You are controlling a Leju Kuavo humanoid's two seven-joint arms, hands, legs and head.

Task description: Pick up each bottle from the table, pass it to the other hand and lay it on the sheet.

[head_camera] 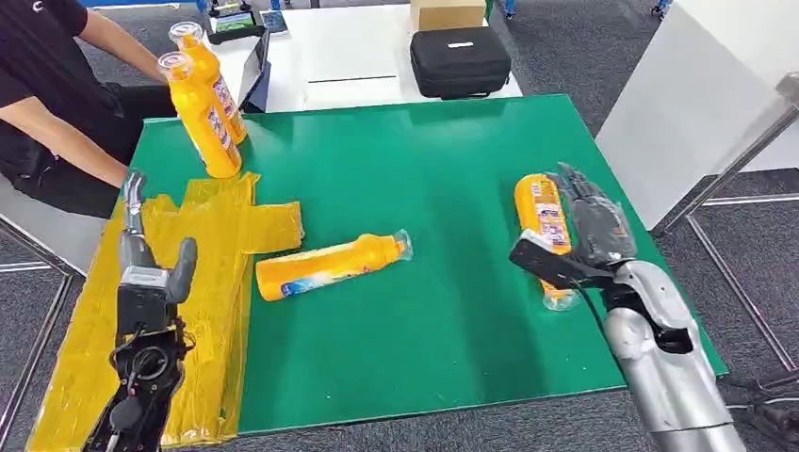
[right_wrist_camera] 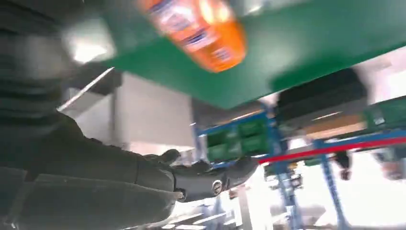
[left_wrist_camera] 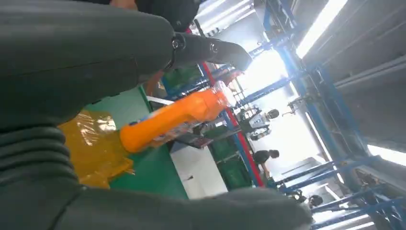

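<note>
Lying on the green bench (head_camera: 443, 179) are two orange bottles, and two more stand at the far left corner. The middle bottle (head_camera: 332, 266) rests on its side near the centre of the bench, its long axis running almost across the robot's view; its clear cap points toward the robot's right and slightly away, and its flat base sits just beside the edge of the yellow sheet (head_camera: 212, 235). In the left wrist view one of the far left bottles shows beyond the sheet.

The right bottle (head_camera: 542, 221) also lies on its side, long axis running toward and away from the robot, cap end nearest the robot and base pointing to the far edge. The right robot hand (head_camera: 579, 235) is open in the air near this bottle, fingers stretched out; it does not grasp the bottle, and the right wrist view is blurred.

The left robot hand (head_camera: 146, 264) hovers over the yellow sheet, released, fingers pointing up and apart, holding nothing.

The far left bottles stand upright, caps up.
</note>
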